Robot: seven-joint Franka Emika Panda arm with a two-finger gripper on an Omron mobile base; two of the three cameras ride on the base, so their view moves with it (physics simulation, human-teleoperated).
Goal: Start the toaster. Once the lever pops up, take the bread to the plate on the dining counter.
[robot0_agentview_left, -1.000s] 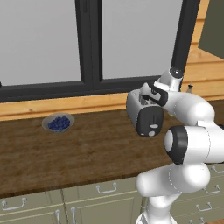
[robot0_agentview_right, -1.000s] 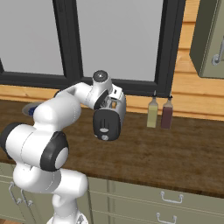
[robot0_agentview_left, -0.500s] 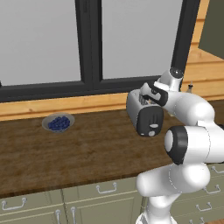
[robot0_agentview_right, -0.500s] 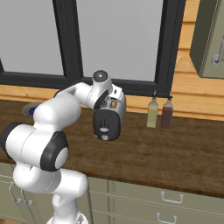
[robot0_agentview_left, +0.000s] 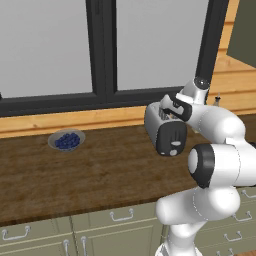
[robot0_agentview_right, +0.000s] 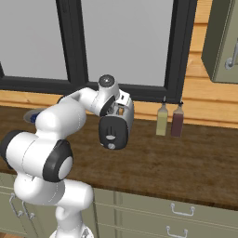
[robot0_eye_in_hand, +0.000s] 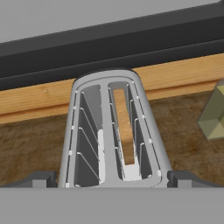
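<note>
above the toaster [robot0_agentview_left: 165, 131] the bent arm's released pincer [robot0_eye_in_hand: 111, 177] points into its slots, bread [robot0_eye_in_hand: 124, 131] inside.

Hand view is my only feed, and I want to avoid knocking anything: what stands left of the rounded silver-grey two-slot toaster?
Observer: A grey bowl of blueberries, well apart from the toaster, near the back of the dark brown wood counter.
Operator: And on the right?
Observer: Two bottles side by side: a yellowish bottle and, further out, a dark red bottle.
Operator: Which way does the toaster face?
Observer: Its dark front panel faces the robot's base.
</note>
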